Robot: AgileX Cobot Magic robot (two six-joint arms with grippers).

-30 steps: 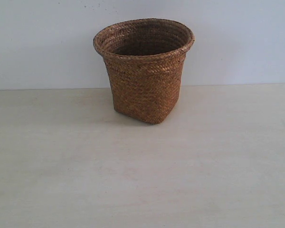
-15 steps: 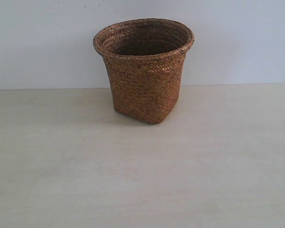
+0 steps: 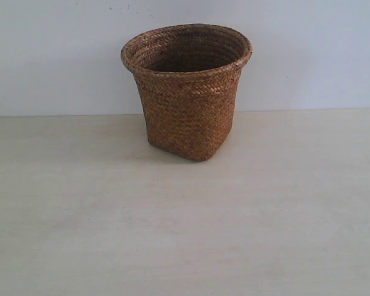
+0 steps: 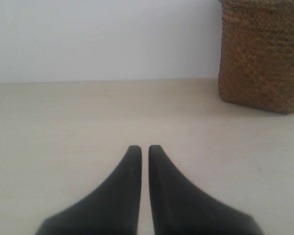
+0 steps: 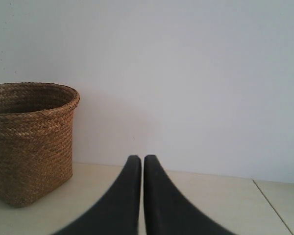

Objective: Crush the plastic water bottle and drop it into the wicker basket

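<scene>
— Exterior view: where is the wicker basket (image 3: 188,111)?
— Upright on the desk (image 3: 185,234), by the wall (image 3: 49,55). Its floor is hidden, so contents cannot be told.
— Anything being held?
— No. Left end effector (image 4: 144,148) and right end effector (image 5: 141,158) are both pressed together, empty, apart from the basket.

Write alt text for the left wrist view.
The left gripper is shut and empty, its two dark fingers pointing across a pale table toward a white wall. A brown wicker basket stands on the table ahead, partly cut off by the frame.
</scene>
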